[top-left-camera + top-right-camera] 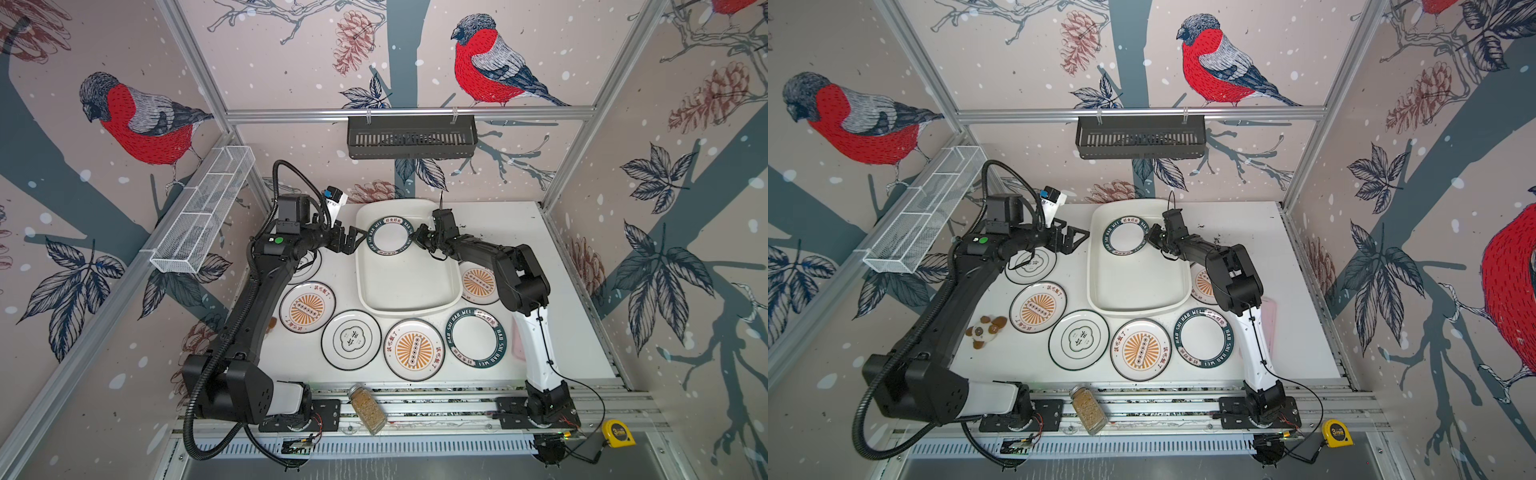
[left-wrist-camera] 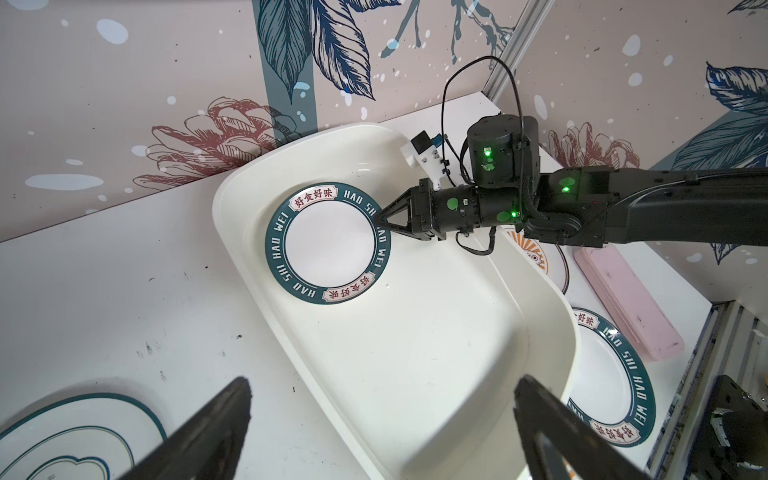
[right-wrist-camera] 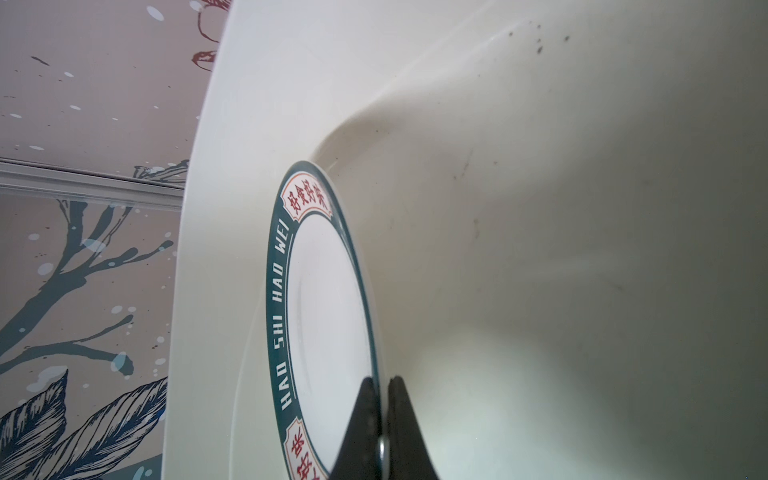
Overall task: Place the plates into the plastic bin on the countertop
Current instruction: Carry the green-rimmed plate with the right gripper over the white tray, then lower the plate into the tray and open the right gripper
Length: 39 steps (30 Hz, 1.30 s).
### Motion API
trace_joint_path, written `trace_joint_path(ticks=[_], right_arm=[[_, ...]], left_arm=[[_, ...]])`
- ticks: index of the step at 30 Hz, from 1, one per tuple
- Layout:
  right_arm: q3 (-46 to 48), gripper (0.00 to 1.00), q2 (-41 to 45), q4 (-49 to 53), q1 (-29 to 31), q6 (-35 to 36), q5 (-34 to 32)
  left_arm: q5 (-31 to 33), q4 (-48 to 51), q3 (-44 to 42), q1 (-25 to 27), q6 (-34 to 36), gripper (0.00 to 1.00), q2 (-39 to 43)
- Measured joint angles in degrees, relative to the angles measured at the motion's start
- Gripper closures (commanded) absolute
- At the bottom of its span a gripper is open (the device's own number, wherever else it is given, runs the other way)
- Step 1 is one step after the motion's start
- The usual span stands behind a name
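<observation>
Presently the right arm rises from its base, folds at the elbow and stretches its forearm low over the plastic bin's (image 1: pixel 407 286) side rim. The right gripper (image 2: pixel 380 220) is rolled on its side. Its fingers (image 3: pixel 365 415) are pinched shut on the rim of a green-banded plate (image 1: pixel 390 236), one above and one beneath. The plate extends straight out from those jaws, inside the far end of the bin. Whether its underside rests on the bin floor I cannot tell.

The left arm bends likewise, its forearm reaching level toward the bin. The left gripper (image 1: pixel 353 241) hangs with jaws spread wide and nothing between them. The bin's rim lies just ahead of them and the held plate beyond it. Six more plates (image 1: pixel 351 340) lie flat on the countertop (image 1: pixel 573 324), outside the bin.
</observation>
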State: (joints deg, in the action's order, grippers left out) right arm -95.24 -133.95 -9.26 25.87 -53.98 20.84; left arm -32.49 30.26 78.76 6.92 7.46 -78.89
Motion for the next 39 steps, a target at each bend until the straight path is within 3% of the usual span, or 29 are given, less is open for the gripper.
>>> trace_joint_path(ticks=[6, 25, 28, 39], right_arm=[[-0.9, 0.96, -1.9, -0.3, -0.1, -0.1, -0.2], [-3.3, 0.74, -4.1, 0.6, -0.3, -0.1, -0.3], [-3.4, 0.65, -4.1, 1.8, -0.3, 0.0, -0.9], [-8.3, 0.52, -3.7, 10.8, 0.3, 3.5, -5.0]], left_arm=[[-0.3, 0.0, -0.5, 0.0, 0.0, 0.02, 0.1], [-0.4, -0.1, -1.2, 0.0, -0.1, 0.02, 0.3], [-0.4, -0.1, -1.4, 0.0, -0.1, 0.02, 0.5], [-0.7, -0.5, -1.8, 0.0, 0.0, 0.02, 0.8]])
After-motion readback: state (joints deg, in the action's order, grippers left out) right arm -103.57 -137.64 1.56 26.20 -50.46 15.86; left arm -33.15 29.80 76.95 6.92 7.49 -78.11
